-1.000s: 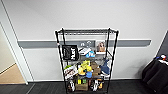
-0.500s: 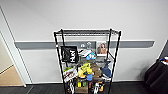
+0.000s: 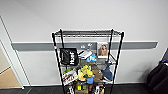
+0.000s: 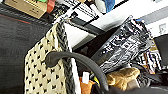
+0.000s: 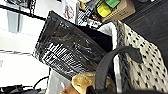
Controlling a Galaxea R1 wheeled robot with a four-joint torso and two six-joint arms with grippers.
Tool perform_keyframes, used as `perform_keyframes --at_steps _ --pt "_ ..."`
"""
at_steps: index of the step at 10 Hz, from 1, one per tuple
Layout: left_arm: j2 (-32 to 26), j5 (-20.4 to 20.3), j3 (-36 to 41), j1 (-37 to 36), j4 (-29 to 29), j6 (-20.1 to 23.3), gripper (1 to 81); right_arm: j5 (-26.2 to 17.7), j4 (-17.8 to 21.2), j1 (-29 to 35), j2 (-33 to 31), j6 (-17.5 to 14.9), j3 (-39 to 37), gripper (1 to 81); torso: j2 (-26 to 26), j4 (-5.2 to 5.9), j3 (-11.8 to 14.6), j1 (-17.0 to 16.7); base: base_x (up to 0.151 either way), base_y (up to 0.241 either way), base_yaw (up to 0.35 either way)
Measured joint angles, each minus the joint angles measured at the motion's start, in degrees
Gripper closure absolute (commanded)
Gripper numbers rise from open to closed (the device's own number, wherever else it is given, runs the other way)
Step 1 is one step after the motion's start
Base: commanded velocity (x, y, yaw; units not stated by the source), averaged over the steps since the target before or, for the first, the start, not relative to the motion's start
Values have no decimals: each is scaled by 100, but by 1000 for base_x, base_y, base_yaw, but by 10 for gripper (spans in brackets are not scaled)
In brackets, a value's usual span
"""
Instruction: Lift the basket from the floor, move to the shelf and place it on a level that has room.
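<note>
Black wire makes up the shelf (image 3: 87, 62), which stands against a pale wall; its top level (image 3: 87, 32) is a flat grid, and the tiers beneath are crowded with a black bag (image 3: 68, 56), a framed picture (image 3: 102, 49) and bright toys. Dark grey floor (image 3: 130, 88) runs under it. In both wrist views the basket (image 4: 47, 67), cream weave with a dark braided rim, hangs above the carpet near the rack's foot, each camera close over a black loop handle (image 5: 112, 62). A shiny black pouch (image 5: 67, 53) and a tan item sit inside. Whether either gripper's fingers pinch a handle I cannot tell.
</note>
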Motion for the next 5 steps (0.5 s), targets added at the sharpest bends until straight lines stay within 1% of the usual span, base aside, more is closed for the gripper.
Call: perform_keyframes --at_steps 5 --pt "17 -2 0 0 0 2 811 4 0 0 0 0 0 811 0 0 2 0 121 0 0"
